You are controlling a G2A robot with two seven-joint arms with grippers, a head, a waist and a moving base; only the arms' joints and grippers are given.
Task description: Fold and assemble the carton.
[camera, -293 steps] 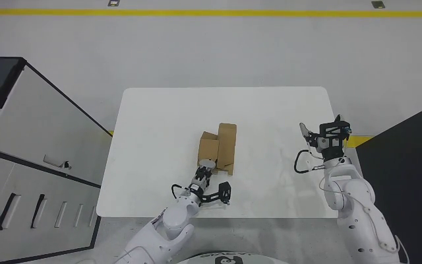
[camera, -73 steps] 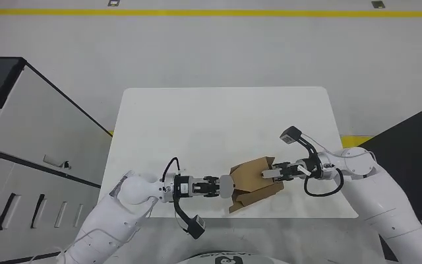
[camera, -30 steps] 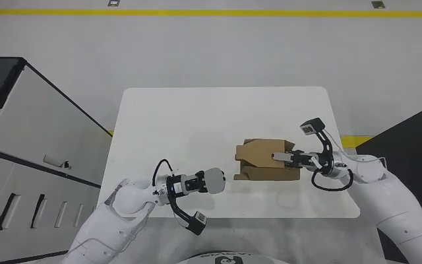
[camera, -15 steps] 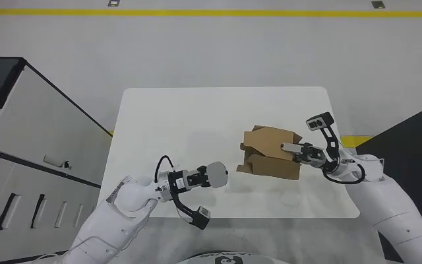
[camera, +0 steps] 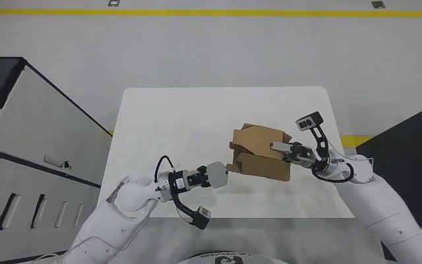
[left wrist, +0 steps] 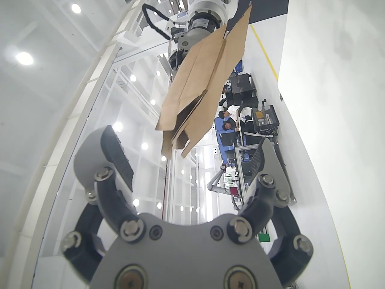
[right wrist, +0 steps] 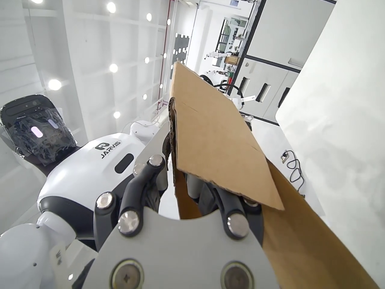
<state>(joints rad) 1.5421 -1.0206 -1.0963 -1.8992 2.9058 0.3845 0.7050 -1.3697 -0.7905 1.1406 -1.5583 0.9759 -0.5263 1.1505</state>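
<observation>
Now, starting from the left, our left gripper [left wrist: 188, 148] hangs well above the near part of the white table [camera: 165, 119], its fingers [left wrist: 117, 151] spread wide with nothing between them. It points straight at the nearest end of the carton [camera: 259, 158], just short of touching it. We judge it is lined up that way so that it can take a loose flap or the opposite panel. The carton sits between our two arms, and from the left wrist view it looks lifted clear of the tabletop and tilted. It is only partly opened: the panels lie close together, the end flaps hang free, and nothing is squared or tucked yet. On the right, our right gripper [right wrist: 176, 177] is pinched tight on the edge of one cardboard panel. We think this grip keeps the board steady in the air and turns its open end toward the waiting left side. Most of the folding looks to be ahead of us.
</observation>
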